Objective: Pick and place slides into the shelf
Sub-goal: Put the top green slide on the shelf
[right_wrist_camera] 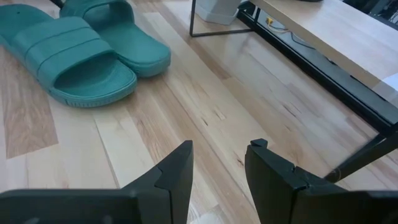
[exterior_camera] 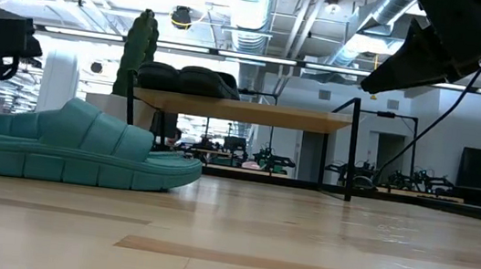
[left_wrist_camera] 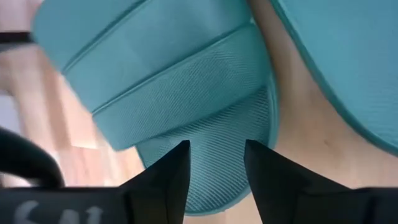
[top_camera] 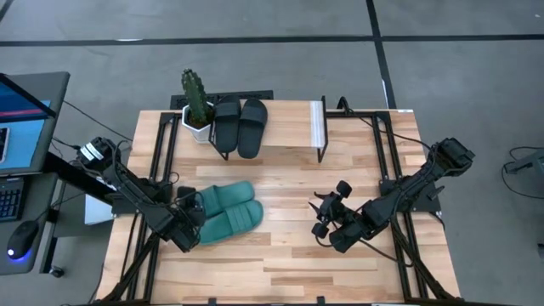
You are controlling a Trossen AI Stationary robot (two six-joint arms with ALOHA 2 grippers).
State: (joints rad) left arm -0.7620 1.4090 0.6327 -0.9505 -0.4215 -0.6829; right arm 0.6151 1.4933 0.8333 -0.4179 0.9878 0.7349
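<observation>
While side by side on the table (top_camera: 340,263), teal ribbed slides (top_camera: 225,217), left gripper (top_camera: 194,223) jaws released above one toe.

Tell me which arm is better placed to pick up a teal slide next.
Left, I'd judge. The left gripper hangs right over the toe of a teal slide, fingers apart. The right gripper sits across the table, over bare wood.

In the left wrist view the teal slide (left_wrist_camera: 186,93) ran past the picture's edges, and its toe showed between the left gripper's fingers (left_wrist_camera: 165,180). In the low view the black slides (exterior_camera: 187,79) showed only as dark humps on the shelf (exterior_camera: 243,111), while the other teal slide was hidden behind the near one.
</observation>
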